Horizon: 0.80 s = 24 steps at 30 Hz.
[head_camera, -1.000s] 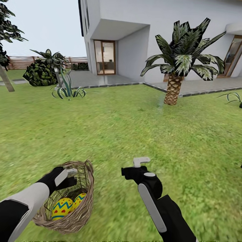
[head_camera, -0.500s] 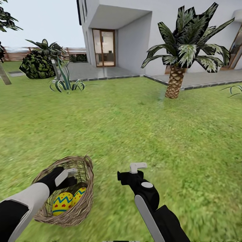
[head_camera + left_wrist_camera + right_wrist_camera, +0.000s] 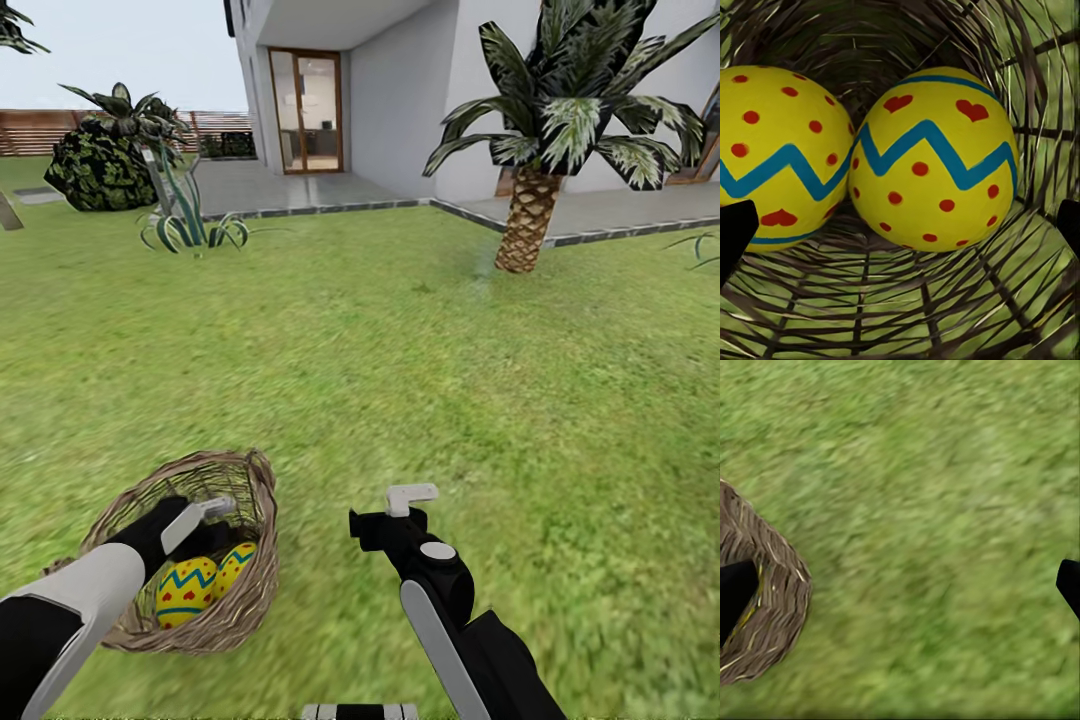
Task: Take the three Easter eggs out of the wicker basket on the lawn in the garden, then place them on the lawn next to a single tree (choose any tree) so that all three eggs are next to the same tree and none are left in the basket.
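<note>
The brown wicker basket (image 3: 255,500) stands on the lawn (image 3: 420,380) at the lower left. Two yellow Easter eggs with red dots and blue zigzag bands lie side by side in it, one (image 3: 184,592) beside the other (image 3: 236,565). A third egg is hidden or out of view. My left gripper (image 3: 212,518) reaches inside the basket, open, just above the eggs. The left wrist view shows both eggs, one (image 3: 780,150) and the other (image 3: 934,157), close ahead of the gripper (image 3: 901,229), with nothing held. My right gripper (image 3: 395,510) hangs open over grass to the basket's right; the basket (image 3: 765,607) lies beside one finger.
A scaly-trunked palm (image 3: 525,230) stands at the back right by the grey patio (image 3: 300,190) and house. A spiky plant (image 3: 190,225) and a dark bush (image 3: 95,170) are at the back left. A pale leaning trunk (image 3: 8,212) shows at the far left edge.
The whole head view has shifted, so the camera moved; the garden now sits higher and nearer. My left gripper stays inside the basket over the eggs. The right gripper hangs lower in the picture than a second ago.
</note>
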Available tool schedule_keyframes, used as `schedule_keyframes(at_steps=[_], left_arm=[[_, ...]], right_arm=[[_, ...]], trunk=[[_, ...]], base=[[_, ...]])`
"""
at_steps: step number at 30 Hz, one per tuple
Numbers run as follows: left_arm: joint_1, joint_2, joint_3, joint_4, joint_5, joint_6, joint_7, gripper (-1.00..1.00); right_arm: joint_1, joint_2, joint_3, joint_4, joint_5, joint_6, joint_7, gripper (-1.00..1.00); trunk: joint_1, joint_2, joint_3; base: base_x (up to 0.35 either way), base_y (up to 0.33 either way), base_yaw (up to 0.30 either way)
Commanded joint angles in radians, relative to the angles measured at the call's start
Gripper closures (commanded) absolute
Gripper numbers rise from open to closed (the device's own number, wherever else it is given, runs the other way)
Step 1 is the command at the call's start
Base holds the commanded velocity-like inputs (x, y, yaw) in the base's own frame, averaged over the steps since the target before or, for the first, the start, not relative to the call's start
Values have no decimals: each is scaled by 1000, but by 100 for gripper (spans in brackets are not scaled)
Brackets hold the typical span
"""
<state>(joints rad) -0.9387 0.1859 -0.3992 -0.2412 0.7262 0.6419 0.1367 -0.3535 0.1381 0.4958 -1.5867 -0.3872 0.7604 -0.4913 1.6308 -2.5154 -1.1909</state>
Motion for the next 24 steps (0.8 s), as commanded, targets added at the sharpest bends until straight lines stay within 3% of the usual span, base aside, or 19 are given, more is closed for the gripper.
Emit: schedule_keyframes(at_steps=[1, 5, 11, 20, 24], left_arm=[[0, 1, -6, -3, 10, 4, 3, -100], [0, 1, -8, -3, 10, 3, -6, -100], [0, 1, -7, -3, 10, 2, -11, -100], [0, 1, -5, -3, 10, 2, -12, -100], [0, 1, -5, -4, 10, 1, -12, -100]], right_arm=[[-1, 0, 1, -1, -10, 2, -10, -100], [-1, 0, 1, -1, -10, 2, -10, -100], [-2, -3, -13, -1, -10, 22, -10, -100], [-1, -10, -142, -1, -10, 46, -10, -100], [-1, -9, -158, -1, -10, 47, -10, -100]], trunk=[[0, -1, -5], [2, -2, -20], [2, -2, -20], [2, -2, -20], [2, -2, -20]], base=[[0, 0, 0], [0, 0, 0], [0, 0, 0], [0, 0, 0], [0, 0, 0]])
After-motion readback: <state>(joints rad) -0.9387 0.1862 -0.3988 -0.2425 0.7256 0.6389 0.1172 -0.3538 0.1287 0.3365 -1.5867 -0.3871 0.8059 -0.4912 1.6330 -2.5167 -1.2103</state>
